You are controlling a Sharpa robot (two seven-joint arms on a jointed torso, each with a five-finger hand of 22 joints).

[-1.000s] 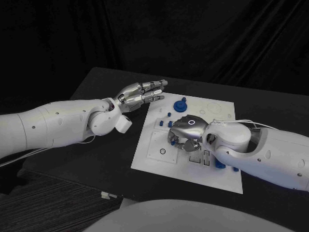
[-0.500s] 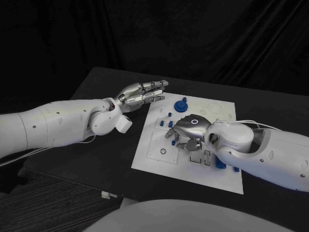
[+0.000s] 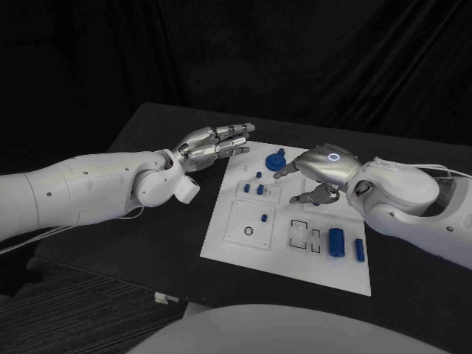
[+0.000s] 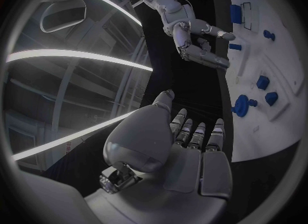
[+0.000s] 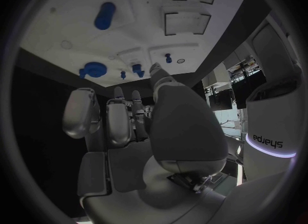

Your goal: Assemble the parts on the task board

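Several small blue parts (image 3: 336, 238) on the white task board (image 3: 257, 254) at the frame's centre look light, stiff and smooth, best pinched at their sides, while the right hand (image 3: 313, 177) and left hand (image 3: 214, 142) hold nothing, fingers apart.

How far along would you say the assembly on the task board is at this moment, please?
Partly done, apparently. Several blue parts stand near the far left of the task board, and two blue cylinders lie near its right edge. Nothing is in hand: the right hand hovers over the board holding nothing, and the left hand waits beside it. The rectangular slots remain unfilled.
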